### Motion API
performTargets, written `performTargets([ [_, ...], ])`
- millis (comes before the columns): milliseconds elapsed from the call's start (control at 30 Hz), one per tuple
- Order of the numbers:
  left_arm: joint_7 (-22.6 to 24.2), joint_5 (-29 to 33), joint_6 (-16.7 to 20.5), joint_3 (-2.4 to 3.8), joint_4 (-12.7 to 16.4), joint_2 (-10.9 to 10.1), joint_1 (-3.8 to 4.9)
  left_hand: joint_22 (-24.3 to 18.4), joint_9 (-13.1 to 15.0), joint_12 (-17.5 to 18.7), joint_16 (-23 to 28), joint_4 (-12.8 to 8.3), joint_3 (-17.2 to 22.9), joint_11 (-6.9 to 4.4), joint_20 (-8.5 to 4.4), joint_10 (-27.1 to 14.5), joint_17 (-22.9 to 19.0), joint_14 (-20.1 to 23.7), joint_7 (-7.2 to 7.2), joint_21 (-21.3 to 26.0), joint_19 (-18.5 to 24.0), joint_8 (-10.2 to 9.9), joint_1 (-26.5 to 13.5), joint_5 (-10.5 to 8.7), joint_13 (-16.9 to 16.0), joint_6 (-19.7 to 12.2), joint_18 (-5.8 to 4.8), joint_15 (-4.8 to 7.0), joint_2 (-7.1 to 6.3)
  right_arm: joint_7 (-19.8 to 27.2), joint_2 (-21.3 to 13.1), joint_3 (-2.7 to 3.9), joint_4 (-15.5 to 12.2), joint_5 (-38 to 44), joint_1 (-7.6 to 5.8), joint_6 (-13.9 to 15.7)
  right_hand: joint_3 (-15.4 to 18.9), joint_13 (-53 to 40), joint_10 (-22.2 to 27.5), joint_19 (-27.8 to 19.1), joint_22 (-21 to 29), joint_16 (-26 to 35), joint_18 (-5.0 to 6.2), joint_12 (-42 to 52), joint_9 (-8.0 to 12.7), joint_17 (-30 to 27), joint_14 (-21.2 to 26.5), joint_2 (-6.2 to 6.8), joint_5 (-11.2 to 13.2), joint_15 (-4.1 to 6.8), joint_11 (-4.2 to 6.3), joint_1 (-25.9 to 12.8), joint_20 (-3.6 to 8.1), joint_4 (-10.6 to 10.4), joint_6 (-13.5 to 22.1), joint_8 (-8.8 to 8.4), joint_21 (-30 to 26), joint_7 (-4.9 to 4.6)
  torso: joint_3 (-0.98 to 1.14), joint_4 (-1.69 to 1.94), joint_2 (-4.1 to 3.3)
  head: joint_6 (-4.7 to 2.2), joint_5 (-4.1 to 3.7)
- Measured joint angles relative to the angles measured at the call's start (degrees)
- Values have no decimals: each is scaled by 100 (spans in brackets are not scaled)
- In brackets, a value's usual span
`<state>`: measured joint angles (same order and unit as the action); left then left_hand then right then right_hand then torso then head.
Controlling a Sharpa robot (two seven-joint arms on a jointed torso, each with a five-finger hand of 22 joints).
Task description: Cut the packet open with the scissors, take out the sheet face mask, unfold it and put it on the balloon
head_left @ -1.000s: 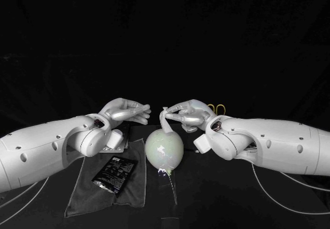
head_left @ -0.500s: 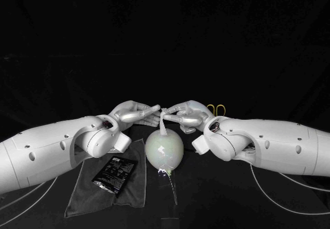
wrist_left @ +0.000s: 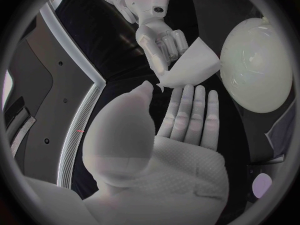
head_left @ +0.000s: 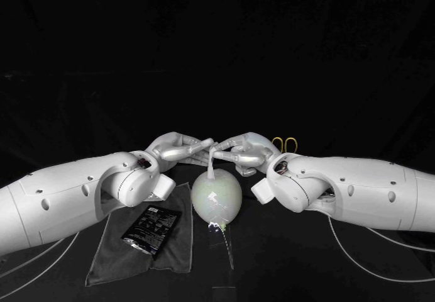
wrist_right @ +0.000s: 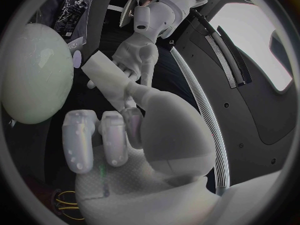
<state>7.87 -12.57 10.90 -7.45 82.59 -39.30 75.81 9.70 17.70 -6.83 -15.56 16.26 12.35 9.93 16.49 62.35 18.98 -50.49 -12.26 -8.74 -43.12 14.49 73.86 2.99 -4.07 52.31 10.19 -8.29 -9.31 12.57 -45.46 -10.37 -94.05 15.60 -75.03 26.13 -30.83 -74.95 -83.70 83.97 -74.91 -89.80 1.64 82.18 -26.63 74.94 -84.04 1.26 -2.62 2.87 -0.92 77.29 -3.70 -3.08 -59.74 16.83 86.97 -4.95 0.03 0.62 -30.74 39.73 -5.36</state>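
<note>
Right, both hands are meeting above the balloon (head_left: 217, 196), and there is just the one balloon, pale and standing on its end at the middle of the black table (head_left: 299, 264). The right hand (head_left: 243, 152) is pinching one sheet mask (head_left: 215, 161), which is folded into a narrow white slab between thumb and curled fingers. The mask's lower end is hanging down to just above the balloon's top. The left hand (head_left: 181, 150) is reaching in from the other side. Its fingers (wrist_left: 187, 115) are lying straight and side by side, with the thumb standing apart, and their tips are right at the mask's near corner. I cannot tell whether they are actually gripping it or only touching.

On the robot's left, one dark packet (head_left: 151, 229) is lying flat on one grey cloth (head_left: 113, 258), well apart from both hands. One pair of scissors (head_left: 285, 144) is showing its yellow handles just behind the right wrist.

So that is two hands on or at a single mask, with one balloon beneath them.
</note>
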Motion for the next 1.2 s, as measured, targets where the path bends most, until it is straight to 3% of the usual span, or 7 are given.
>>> performTargets([
  [100, -13, 1, 3, 0, 4, 9, 0, -29, 0, 0, 27, -21, -49, 0, 0, 0, -2, -20, 17, 16, 0, 0, 79, 0, 0, 41, -91, 20, 11, -5, 23, 0, 16, 0, 0, 0, 0, 0, 0, 0, 0, 0, 0, 22, 0, -3, 0, 0, 2, 0, 0, 0, 0, 0, 0, 0, 0, 0, 0, 0, 0, 1, -1],
  [300, -28, 1, 2, 0, 31, 23, 0, -101, -13, 0, 122, -53, -129, -20, 0, -20, -30, -20, 37, 126, 0, 27, 321, 0, 0, 102, -93, 20, 57, -18, 62, 0, 57, 1, 0, 6, 1, 2, 0, 0, -1, 0, 0, 23, 0, -4, 1, 0, 11, -1, 0, 1, -1, 0, 0, 0, 0, 2, -1, 0, -1, 12, 3],
  [633, -36, -2, 12, 0, 43, 26, 0, -186, -38, 0, 216, -90, -122, -41, 0, -40, -73, -20, 68, 198, 1, 27, 600, 0, -1, 173, -95, 20, 260, -45, 100, 0, 95, 3, -2, 20, -23, 5, 0, -2, -4, 5, 0, 23, 0, -2, 1, -6, 17, -1, 0, 7, -2, 24, 1, 1, -1, 6, -1, 0, -1, 14, 9],
  [767, -33, 15, 24, 0, 36, 24, 0, -207, -52, 0, 215, -97, 39, -73, 2, -8, -79, -25, 109, 220, -2, 27, 803, 0, -1, 214, -95, 25, 467, -54, 96, 0, 96, 4, -1, 24, -23, 3, 0, 5, -4, 13, 0, 22, 0, 1, 1, -6, -4, -2, 0, 7, 5, 24, 9, 1, -1, 14, -1, -1, 0, 14, 12],
  [900, -24, 65, 37, 1, 26, 18, 0, -235, -70, 0, 236, -81, 261, -93, 8, 12, -87, -91, 134, 233, -49, 27, 933, 0, 2, 238, -95, 49, 793, -61, 84, 0, 96, 4, -1, 27, -23, 1, 0, 14, -4, 15, 0, 21, 0, 1, 1, -6, -4, -2, 0, 6, 14, 24, 9, 1, -1, 15, -1, -3, 0, 13, 15],
  [1033, -16, 137, 47, 2, 17, 7, 0, -261, -82, 0, 258, -66, 394, -93, 20, 12, -97, -118, 133, 242, -62, 27, 982, 0, 9, 238, -96, 60, 931, -67, 74, 0, 95, 5, 0, 30, -23, 0, 1, 14, -4, 0, 0, 20, 0, 1, 2, -5, -4, -2, 1, 6, 14, 24, 10, 1, -1, 15, 0, -3, 0, 12, 15],
  [1200, -5, 231, 61, 2, 7, 3, 0, -300, -82, 0, 283, -224, 668, -136, 14, 55, -106, -174, 161, 281, -97, 29, 1178, 0, 21, 265, -96, 86, 1083, -72, 72, -1, 95, 5, 0, 32, -23, 0, 1, 14, -1, 0, 0, 18, 0, 1, 2, -5, -4, -2, 1, 6, 14, 24, 11, 1, -1, 16, 1, -3, 0, 13, 13],
])
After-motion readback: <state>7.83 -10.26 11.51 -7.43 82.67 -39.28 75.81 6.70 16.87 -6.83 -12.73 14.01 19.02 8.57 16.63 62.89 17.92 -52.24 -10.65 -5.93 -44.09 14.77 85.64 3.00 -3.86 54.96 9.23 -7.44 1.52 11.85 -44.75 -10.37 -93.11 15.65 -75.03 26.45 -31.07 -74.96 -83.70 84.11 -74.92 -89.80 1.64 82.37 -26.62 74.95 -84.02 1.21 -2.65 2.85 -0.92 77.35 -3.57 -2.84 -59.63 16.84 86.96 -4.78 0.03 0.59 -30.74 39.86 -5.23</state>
